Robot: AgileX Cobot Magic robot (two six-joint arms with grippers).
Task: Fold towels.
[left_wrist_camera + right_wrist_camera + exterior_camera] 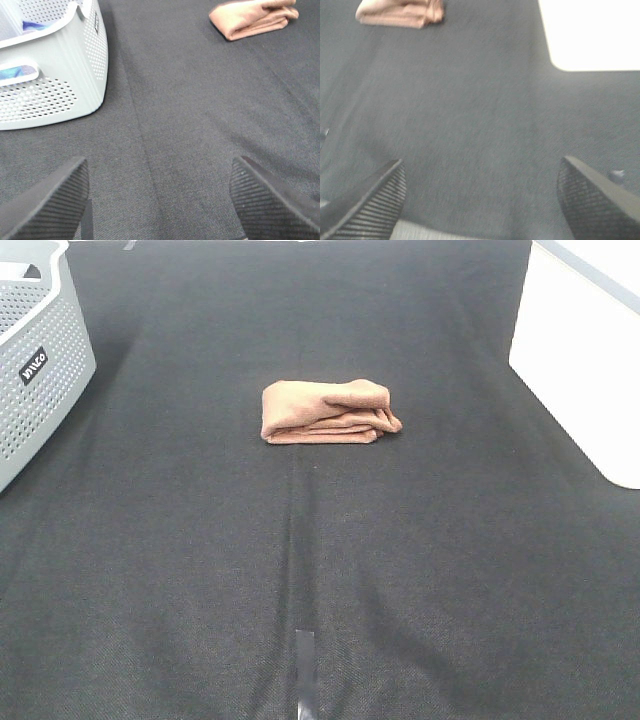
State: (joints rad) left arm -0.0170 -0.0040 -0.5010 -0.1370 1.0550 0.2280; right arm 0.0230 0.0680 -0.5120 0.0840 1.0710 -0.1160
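Lying folded into a compact bundle just above centre of the overhead frame, the reddish-brown towel (328,412) rests on the black tabletop (320,570). Left pincer (157,200) and right pincer (480,200) stand apart, empty; judged complete, arms should stay clear.

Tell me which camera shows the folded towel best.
The exterior high view: the reddish-brown towel lies whole and sharp in mid-cloth, its stacked layers visible along the near edge. The left wrist view catches it cut off at the frame edge; the right wrist view shows it small and blurred.
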